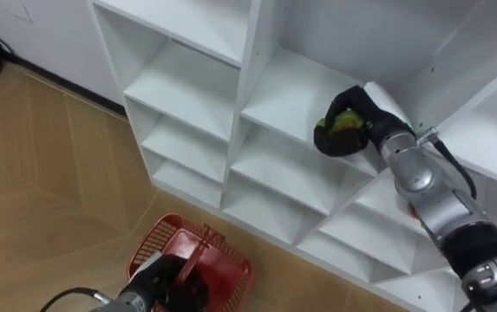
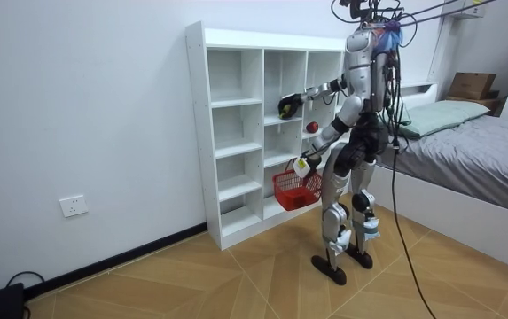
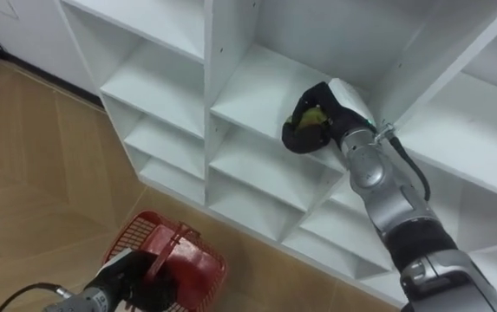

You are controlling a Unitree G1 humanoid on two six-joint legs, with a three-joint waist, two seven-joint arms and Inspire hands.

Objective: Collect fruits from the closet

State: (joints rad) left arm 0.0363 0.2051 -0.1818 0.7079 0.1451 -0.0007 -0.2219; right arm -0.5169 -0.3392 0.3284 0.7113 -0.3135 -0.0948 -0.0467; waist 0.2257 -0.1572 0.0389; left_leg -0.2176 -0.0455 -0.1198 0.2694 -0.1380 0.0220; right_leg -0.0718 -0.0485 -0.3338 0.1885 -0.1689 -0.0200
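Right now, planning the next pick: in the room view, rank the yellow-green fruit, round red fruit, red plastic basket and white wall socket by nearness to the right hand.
1. Yellow-green fruit: inside the right hand.
2. Round red fruit: on a nearby shelf.
3. Red plastic basket: below, in the left hand.
4. White wall socket: farthest, at the room view's left.
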